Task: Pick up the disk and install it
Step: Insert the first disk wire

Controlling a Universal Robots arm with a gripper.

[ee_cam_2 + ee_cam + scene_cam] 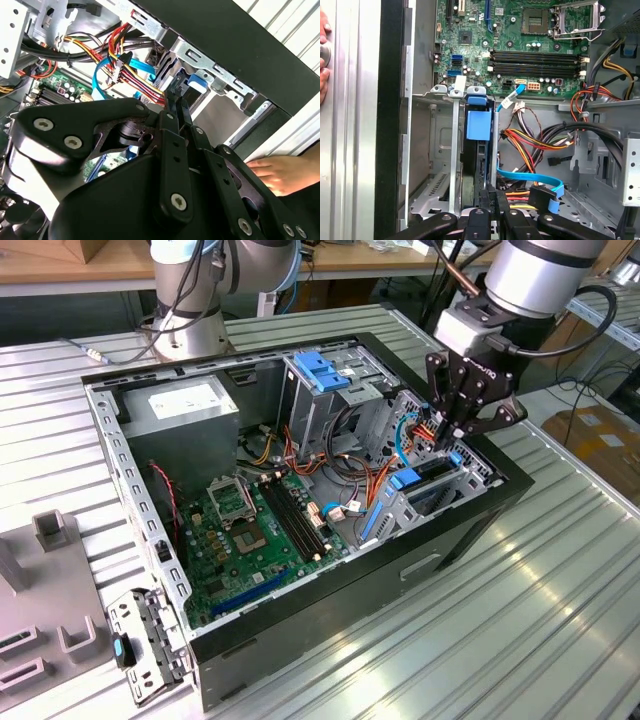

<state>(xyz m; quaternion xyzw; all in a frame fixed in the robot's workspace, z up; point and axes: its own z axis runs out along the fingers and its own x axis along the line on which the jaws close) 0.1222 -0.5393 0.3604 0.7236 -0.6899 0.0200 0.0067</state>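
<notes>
The claw's (176, 100) black linkage sits closest to the lens in both wrist views, its fingers drawn narrow together over the top edge of the disk (476, 150). They appear pinched on that edge, though the contact itself is hidden. The disk stands on edge in the drive cage (440, 485) at the corner of the case (330, 640) by the exterior view's right, sunk between the cage's metal walls with its blue tab (479, 125) facing the motherboard (520, 45). It looks most of the way seated.

Judging by its metal body, the disk is stiff and fairly heavy for its size, and smooth enough to slip in a light pinch. The bare flat sides or the plastic rails look the safest hold; the tab seems too flexible to carry the weight. A blue cable (530, 177) and a bundle of coloured wires (535, 140) lie just beside the cage. A hand (280, 172) rests on the tabletop (560, 590) outside the case wall.
</notes>
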